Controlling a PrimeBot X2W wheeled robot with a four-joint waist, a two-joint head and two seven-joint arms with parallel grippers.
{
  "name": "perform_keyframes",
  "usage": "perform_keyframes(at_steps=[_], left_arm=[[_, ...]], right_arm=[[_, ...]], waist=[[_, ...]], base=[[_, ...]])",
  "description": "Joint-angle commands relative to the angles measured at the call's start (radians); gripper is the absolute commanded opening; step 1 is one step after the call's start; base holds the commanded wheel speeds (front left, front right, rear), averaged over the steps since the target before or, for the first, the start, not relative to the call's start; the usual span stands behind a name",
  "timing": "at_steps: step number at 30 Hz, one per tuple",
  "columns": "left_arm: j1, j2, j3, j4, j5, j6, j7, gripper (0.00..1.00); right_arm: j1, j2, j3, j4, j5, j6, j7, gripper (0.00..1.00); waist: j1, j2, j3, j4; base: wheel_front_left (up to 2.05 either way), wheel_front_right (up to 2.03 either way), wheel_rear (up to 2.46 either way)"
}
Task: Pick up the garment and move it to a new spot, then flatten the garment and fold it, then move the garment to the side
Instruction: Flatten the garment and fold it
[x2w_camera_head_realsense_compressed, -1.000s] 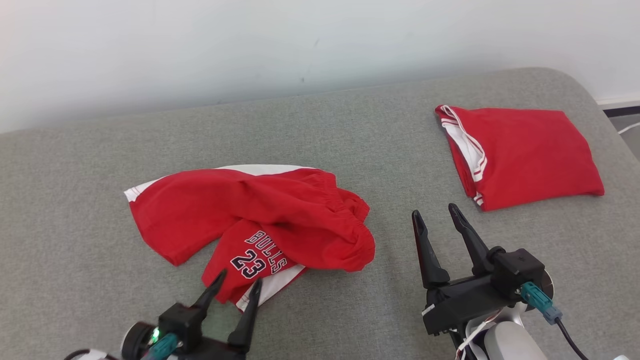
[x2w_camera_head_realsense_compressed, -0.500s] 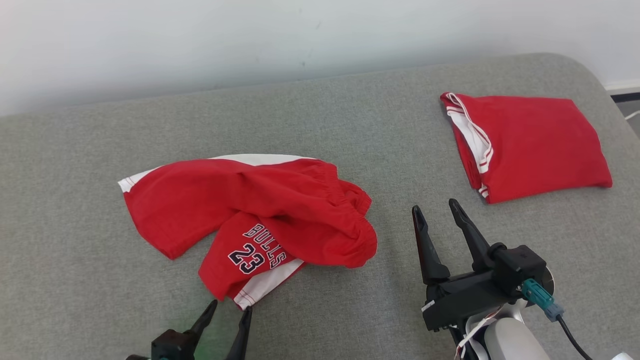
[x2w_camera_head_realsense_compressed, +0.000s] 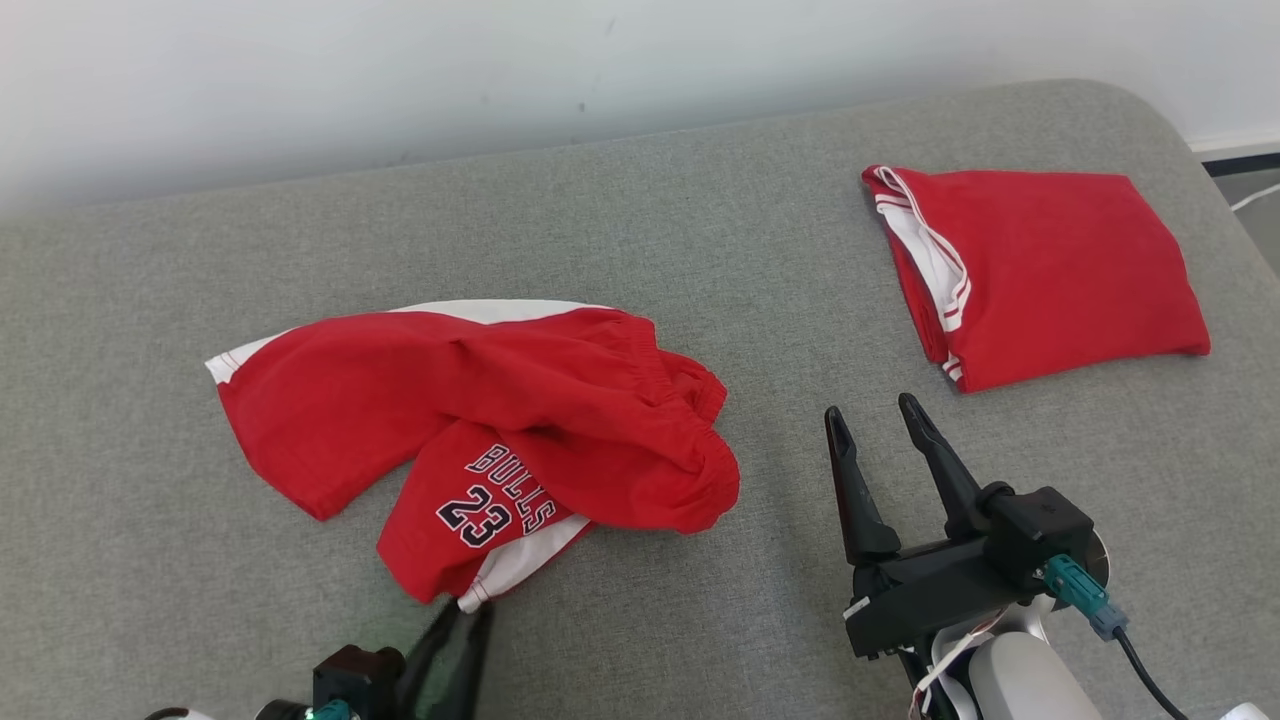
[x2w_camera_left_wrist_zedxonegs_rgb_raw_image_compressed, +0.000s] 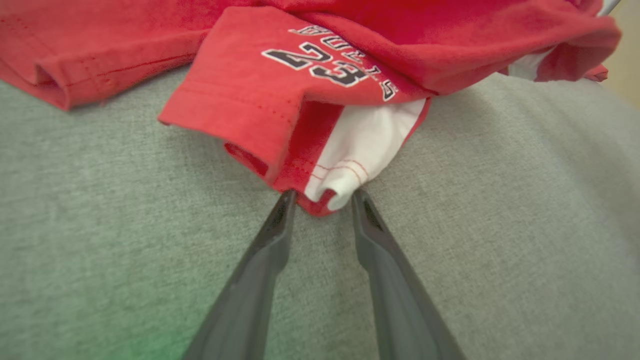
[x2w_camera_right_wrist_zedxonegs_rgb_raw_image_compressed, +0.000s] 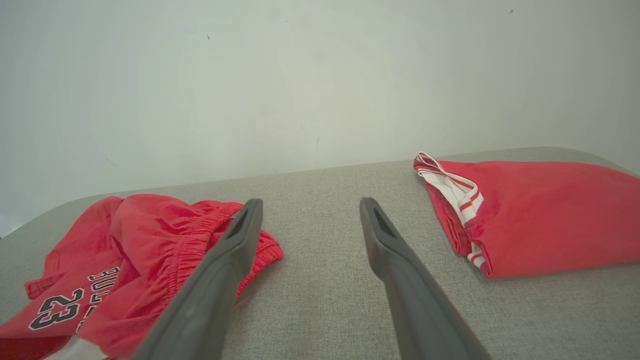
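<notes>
Narrowing from wide, the left tool (x2w_camera_left_wrist_zedxonegs_rgb_raw_image_compressed: 323, 195) flanks the garment (x2w_camera_left_wrist_zedxonegs_rgb_raw_image_compressed: 240, 105) hem.

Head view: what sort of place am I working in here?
Probably a home-like room or a mock-up of one: a grey upholstered cushion with a rounded corner, like a sofa or bed, against a plain white wall, with crumpled red Bulls shorts and a folded red garment laid on it.

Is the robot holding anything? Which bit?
Left gripper: jaws straddle the shorts at a hem corner; a pinch cannot be told. Right gripper holds nothing.
</notes>
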Motion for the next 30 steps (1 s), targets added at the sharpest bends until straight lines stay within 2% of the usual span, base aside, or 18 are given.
perform_keyframes(at_steps=[1,7,18,30], left_arm=[[-0.002,-0.003,0.001,0.013,-0.013,-0.004,-0.003,0.00],[-0.006,-0.006,0.027,-0.005,-0.009,0.004,-0.010,0.00],[0.051,0.028,0.084,-0.096,-0.006,0.037,-0.012,0.00],[0.152,0.092,0.173,-0.168,-0.033,0.087,-0.012,0.00]], right_arm=[[0.000,0.001,-0.001,0.001,-0.006,0.000,-0.006,1.00],[0.011,-0.001,-0.012,0.004,-0.007,0.000,-0.006,1.00],[0.022,-0.005,-0.009,0.009,-0.002,0.000,0.001,1.00],[0.029,-0.015,-0.002,0.017,0.009,0.000,0.016,1.00]], waist=[[-0.0001,-0.0001,-0.001,0.002],[-0.0001,-0.0001,-0.013,0.033],[-0.0001,-0.0001,-0.046,0.089],[-0.0001,-0.0001,-0.055,0.141]], base=[[0.00,0.00,0.00],[0.00,0.00,0.00],[0.00,0.00,0.00],[0.00,0.00,0.00]])
